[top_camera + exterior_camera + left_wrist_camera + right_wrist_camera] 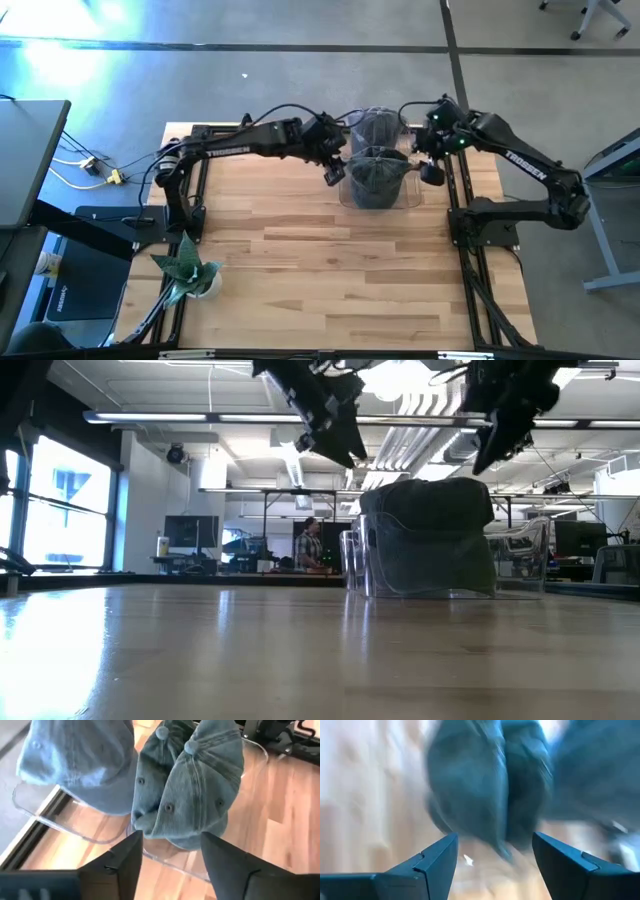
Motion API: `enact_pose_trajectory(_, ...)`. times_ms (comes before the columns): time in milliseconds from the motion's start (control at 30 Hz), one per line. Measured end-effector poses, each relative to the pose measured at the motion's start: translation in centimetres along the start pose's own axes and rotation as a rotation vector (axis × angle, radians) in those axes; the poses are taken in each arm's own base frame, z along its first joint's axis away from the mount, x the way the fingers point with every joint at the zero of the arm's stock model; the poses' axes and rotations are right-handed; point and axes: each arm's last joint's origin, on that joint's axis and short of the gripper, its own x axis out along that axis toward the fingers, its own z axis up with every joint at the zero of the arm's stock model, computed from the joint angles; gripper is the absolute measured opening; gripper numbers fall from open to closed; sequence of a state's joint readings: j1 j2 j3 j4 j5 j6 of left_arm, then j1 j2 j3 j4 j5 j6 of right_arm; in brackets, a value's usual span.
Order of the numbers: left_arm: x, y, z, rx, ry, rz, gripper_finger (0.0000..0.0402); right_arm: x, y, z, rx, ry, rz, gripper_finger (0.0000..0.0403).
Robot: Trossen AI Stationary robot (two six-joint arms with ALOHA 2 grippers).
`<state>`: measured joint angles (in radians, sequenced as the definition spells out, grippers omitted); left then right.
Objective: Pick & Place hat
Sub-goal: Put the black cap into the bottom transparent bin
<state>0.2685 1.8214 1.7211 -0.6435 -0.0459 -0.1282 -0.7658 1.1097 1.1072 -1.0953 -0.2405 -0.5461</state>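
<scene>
A dark teal hat (378,176) sits crown up on a clear plastic stand (410,197) at the table's far edge; in the left wrist view two crowns (200,785) nest together there. Another hat (375,124) lies just behind it, paler in the left wrist view (80,765). My left gripper (335,172) hangs open above and to the left of the hat (430,525), which shows beyond its fingers (170,855). My right gripper (431,170) hangs open above and to the right, with the blurred hat (490,795) beyond its fingers. Neither touches the hat.
A potted plant (188,270) stands near the table's left front corner. The arms' black frames (470,225) run along both sides of the wooden table (330,270). A desk (30,150) and cables lie off the table's left.
</scene>
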Motion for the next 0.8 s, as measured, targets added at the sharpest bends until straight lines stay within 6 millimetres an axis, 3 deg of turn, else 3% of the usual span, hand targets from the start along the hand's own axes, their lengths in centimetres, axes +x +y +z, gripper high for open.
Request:
enact_pose_trajectory(200, 4.0, -0.1, -0.7, 0.028, 0.019, -0.008, 0.0155, 1.6, -0.1, 0.6, 0.135, -0.185, 0.158, 0.0237)
enact_pose_trajectory(400, 7.0, 0.0, -1.1, 0.01, -0.024, 0.083, 0.0143, 3.5, -1.0, 0.0, 0.242, -0.154, -0.059, 0.0222)
enact_pose_trajectory(500, 6.9, 0.2, -0.5, -0.052, -0.097, 0.169, 0.0142, 3.6, -1.2, -0.1, 0.297, -0.134, -0.142, 0.0216)
enact_pose_trajectory(667, 7.0, 0.3, -1.0, -0.158, -0.09, 0.298, 0.0142, 3.2, -1.3, -0.1, 0.346, -0.148, -0.188, 0.0205)
enact_pose_trajectory(800, 5.1, -0.6, -0.2, -0.157, -0.124, 0.238, 0.0142, 1.7, -0.5, 0.4, 0.316, -0.272, -0.01, 0.0196)
